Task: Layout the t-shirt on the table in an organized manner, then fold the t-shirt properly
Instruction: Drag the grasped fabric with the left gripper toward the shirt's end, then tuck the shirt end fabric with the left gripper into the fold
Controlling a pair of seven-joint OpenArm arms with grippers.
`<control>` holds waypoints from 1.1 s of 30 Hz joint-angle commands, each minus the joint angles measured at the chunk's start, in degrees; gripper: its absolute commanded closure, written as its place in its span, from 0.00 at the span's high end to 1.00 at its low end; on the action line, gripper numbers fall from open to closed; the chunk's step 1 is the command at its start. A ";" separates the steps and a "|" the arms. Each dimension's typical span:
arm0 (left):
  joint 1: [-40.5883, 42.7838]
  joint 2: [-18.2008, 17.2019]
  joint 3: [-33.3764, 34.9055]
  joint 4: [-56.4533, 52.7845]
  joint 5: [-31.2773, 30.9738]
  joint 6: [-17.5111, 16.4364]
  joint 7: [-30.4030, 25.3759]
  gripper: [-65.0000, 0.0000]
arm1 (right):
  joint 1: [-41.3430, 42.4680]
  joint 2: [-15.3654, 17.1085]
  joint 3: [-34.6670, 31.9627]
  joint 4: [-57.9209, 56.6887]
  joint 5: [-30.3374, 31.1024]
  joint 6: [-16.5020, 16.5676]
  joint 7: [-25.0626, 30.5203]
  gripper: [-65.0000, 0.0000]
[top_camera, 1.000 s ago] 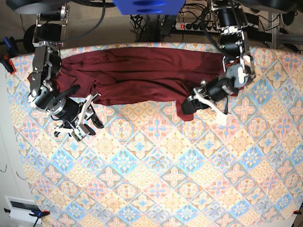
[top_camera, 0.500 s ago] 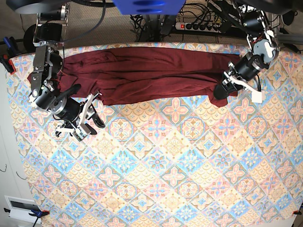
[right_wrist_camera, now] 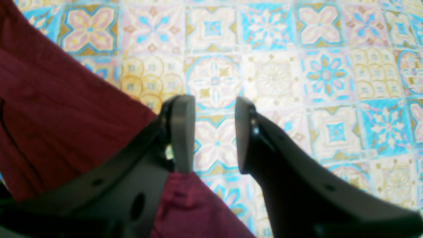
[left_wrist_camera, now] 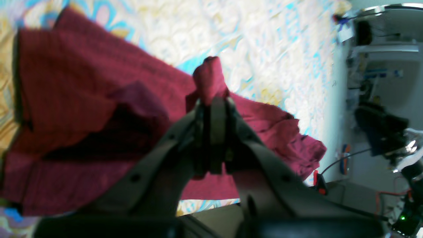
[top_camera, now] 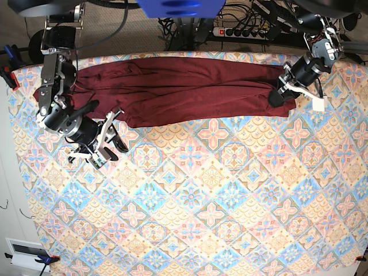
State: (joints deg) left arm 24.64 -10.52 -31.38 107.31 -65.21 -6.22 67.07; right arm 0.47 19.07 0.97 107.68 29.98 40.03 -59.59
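Observation:
The dark maroon t-shirt (top_camera: 172,86) lies stretched in a long band along the far side of the table (top_camera: 213,201). My left gripper (top_camera: 277,98) is at the shirt's right end. In the left wrist view that gripper (left_wrist_camera: 211,105) is shut on a pinched fold of the t-shirt (left_wrist_camera: 82,82), and a nub of fabric pokes out above the tips. My right gripper (top_camera: 115,131) hovers near the shirt's lower left edge. In the right wrist view it (right_wrist_camera: 211,132) stands open over bare table (right_wrist_camera: 297,66), holding nothing, with the t-shirt (right_wrist_camera: 49,99) to its left and under its left finger.
A power strip (top_camera: 241,31) and cables lie beyond the table's far edge. The table's left edge carries a red-and-blue clamp (top_camera: 8,72). The patterned cloth runs wide toward the near side.
My left gripper has pulled the shirt's right end rightward and toward the far edge, drawing the shirt out longer. The right arm has barely moved.

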 commanded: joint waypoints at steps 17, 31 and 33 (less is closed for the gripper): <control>0.54 -6.31 -3.75 0.87 -1.21 6.26 1.11 0.80 | 0.89 0.67 0.30 0.94 0.75 -0.03 1.26 0.30; -9.04 -20.64 7.77 -13.37 -1.12 6.26 10.51 0.80 | 0.89 0.58 0.30 0.94 0.75 -0.03 1.35 0.30; -10.53 -21.52 11.29 -14.95 -0.24 6.26 10.51 0.80 | 0.89 0.58 0.30 0.94 0.75 -0.03 1.35 0.30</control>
State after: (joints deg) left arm 14.74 -30.92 -19.73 91.57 -64.55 0.21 77.58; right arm 0.32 19.05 0.91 107.68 29.98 40.03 -59.64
